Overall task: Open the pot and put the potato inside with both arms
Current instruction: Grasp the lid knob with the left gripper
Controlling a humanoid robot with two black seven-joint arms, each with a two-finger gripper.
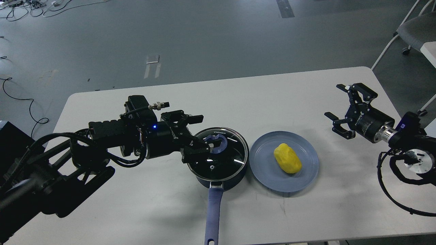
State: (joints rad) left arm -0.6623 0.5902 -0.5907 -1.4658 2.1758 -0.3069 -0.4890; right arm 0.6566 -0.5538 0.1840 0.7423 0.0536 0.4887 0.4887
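Note:
The dark navy pot [235,178] stands mid-table with its periwinkle handle [213,214] pointing toward me. A glass lid [221,163] with a blue knob [218,142] covers it. My left gripper [201,134] is open, its fingers spread over the lid's left side next to the knob; whether it touches is unclear. The yellow potato [287,158] lies on a flat blue plate [265,170] right of the pot. My right gripper [344,107] is open and empty, above the table's right side, well right of the plate.
The white table [136,204] reaches to the frame's lower edge. A grey chair [414,29] stands on the floor at the far right. Cables lie on the floor at the far left.

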